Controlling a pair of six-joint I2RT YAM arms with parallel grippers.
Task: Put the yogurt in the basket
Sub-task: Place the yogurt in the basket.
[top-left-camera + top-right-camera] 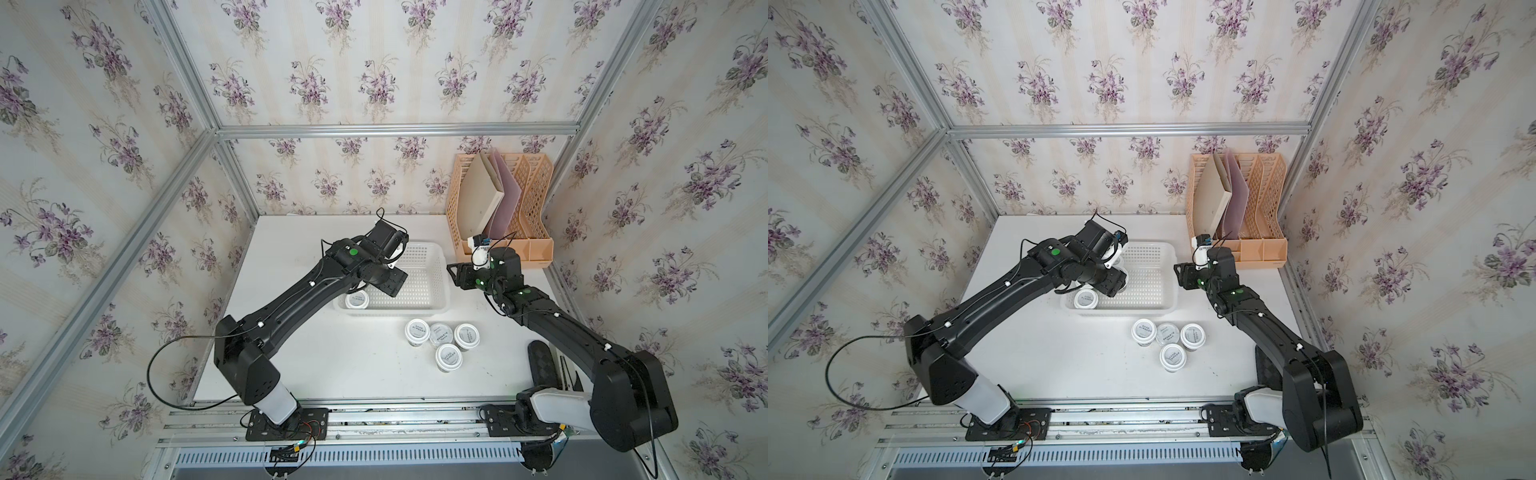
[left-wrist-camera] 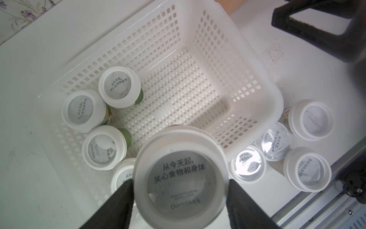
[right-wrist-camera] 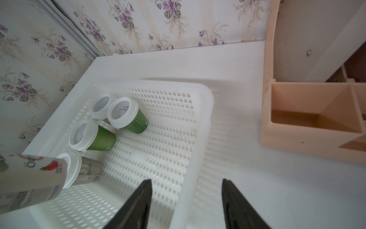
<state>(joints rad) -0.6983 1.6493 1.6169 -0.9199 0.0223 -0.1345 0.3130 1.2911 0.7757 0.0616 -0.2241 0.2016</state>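
The white perforated basket [image 1: 432, 253] sits at the table's middle back. Several yogurt cups stand in its left end [image 2: 119, 87], one of which shows in a top view [image 1: 357, 299]. My left gripper [image 2: 179, 180] is shut on another yogurt [image 2: 181, 176], a finger against each side of its lid. It hangs tilted over the basket's left end [image 3: 29, 178]. Several more yogurt cups [image 1: 440, 340] cluster on the table in front of the basket. My right gripper [image 3: 186, 181] is open, its fingers hovering near the basket's right rim [image 3: 206, 103] without touching it.
A peach-orange file rack [image 1: 498, 208] holding folders stands at the back right, close behind the right wrist. Floral walls with aluminium posts enclose the table on three sides. A metal rail [image 1: 374, 415] runs along the front edge.
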